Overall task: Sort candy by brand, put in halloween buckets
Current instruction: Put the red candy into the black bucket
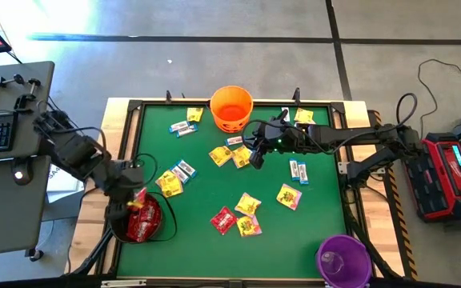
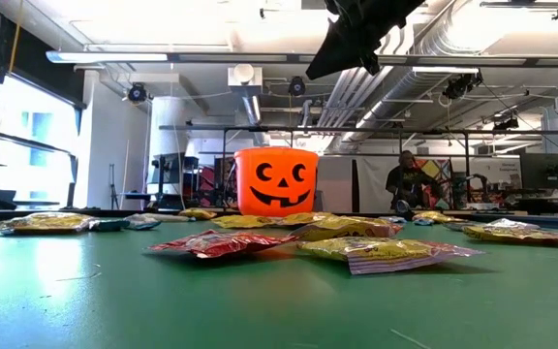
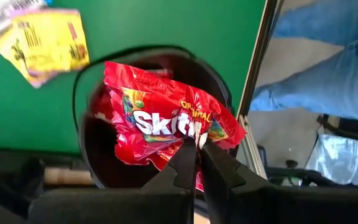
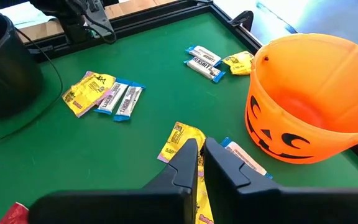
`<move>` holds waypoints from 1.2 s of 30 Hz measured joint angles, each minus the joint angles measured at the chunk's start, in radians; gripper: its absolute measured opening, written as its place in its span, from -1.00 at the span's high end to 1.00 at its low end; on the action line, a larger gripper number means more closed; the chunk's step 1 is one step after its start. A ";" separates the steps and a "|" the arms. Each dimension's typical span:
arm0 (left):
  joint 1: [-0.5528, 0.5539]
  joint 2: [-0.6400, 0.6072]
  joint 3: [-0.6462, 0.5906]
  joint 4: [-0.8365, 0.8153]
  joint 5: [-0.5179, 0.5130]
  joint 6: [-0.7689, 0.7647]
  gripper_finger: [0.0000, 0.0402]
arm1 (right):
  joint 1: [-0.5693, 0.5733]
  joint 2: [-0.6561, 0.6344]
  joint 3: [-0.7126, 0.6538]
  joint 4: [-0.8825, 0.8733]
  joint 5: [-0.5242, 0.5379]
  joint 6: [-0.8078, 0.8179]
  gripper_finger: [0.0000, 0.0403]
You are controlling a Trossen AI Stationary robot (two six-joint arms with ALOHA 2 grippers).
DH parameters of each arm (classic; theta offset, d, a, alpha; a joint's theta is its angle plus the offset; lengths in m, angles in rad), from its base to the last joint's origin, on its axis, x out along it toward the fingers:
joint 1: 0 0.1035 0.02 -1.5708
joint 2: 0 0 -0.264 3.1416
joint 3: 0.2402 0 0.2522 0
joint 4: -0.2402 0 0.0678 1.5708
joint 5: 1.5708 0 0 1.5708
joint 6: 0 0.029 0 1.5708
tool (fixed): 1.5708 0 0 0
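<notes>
While the left gripper (image 3: 197,146), jaws clamped on a red Skittles packet (image 3: 166,118), hangs over the black bucket (image 1: 140,218) at lower left, the right gripper (image 4: 201,149) hovers empty above the yellow packets (image 4: 182,142) mid-frame, and most candy remains unsorted.

You can read two brands: "HERSHEY'S" on small bars on the table, and "Skittles" in white letters, w/ small "ORIGINAL" above it, on the red packet (image 3: 166,121) pinched in the left gripper (image 3: 197,146) over the black bucket (image 3: 98,149). The last letters sit behind the fingertips. Print on the yellow packet (image 3: 45,43) nearby is too blurred for you to read. Other wrappers on the table: text too small, no numbers or signs legible.
</notes>
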 joint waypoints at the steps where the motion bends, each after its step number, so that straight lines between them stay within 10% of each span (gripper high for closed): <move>1: -0.020 0.000 0.000 -0.003 -0.002 -0.022 0.98 | 0.000 0.000 0.000 0.000 0.000 0.000 0.92; 36: -0.285 0.103 -0.169 0.096 0.044 -0.137 1.00 | 0.001 0.006 0.000 -0.001 0.026 0.009 0.92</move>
